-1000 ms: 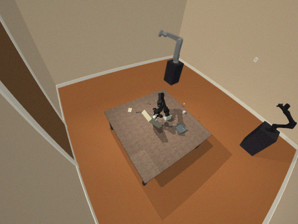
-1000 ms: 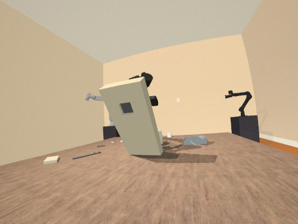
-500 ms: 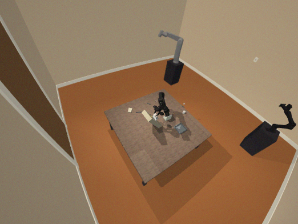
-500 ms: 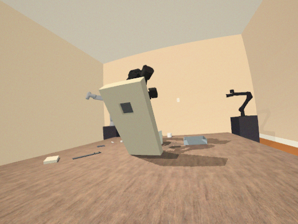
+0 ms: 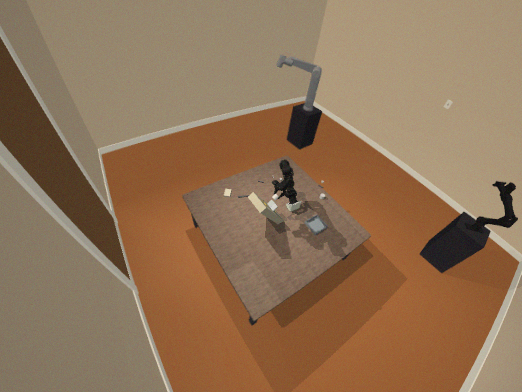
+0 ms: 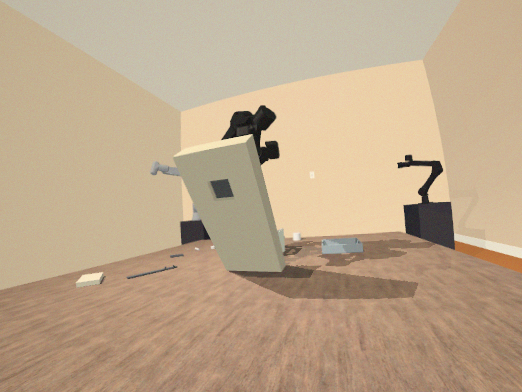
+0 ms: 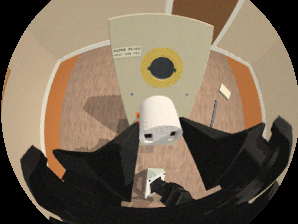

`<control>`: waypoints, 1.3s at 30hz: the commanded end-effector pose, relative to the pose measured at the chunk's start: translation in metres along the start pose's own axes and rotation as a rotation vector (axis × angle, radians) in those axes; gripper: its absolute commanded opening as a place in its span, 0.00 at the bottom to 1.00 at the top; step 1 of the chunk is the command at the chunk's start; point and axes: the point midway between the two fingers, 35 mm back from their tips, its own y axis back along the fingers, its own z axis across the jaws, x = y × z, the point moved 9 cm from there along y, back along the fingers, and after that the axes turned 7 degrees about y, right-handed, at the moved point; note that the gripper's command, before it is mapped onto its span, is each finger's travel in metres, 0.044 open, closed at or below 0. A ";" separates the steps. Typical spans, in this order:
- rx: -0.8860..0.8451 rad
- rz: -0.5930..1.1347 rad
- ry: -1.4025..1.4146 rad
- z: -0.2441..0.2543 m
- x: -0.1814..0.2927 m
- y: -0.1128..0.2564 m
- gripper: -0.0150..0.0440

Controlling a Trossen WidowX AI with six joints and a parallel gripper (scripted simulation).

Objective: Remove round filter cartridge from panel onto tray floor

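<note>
The white round filter cartridge (image 5: pixel 275 196) (image 7: pixel 160 114) is out of the panel. My gripper (image 5: pixel 276 194) (image 7: pixel 159 123) is shut on it, one black finger on each side, and holds it in the air in front of the panel. Two small dark slots show on its end toward the wrist camera. The cream service panel (image 6: pixel 245 230) (image 7: pixel 135 35) stands tilted; its yellow ring (image 7: pixel 146 75) surrounds an empty dark hole. The grey-blue tray (image 5: pixel 316 225) (image 6: pixel 342 249) stands on the table, away from the gripper, and nothing shows in it.
A cream block (image 5: pixel 228 192) (image 6: pixel 90 280) (image 7: pixel 225 91) and a dark rod (image 5: pixel 243 196) (image 6: pixel 152 272) (image 7: pixel 214 114) lie beside the panel. A white cup-like object (image 5: pixel 322 196) (image 6: pixel 297 236) stands near the table edge. Two other arms stand on dark pedestals off the table.
</note>
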 end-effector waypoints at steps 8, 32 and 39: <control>0.006 0.027 -0.077 0.051 -0.016 -0.005 0.25; -0.372 0.023 0.524 0.164 0.025 0.006 0.25; -0.541 -0.043 0.801 0.202 0.050 0.015 0.25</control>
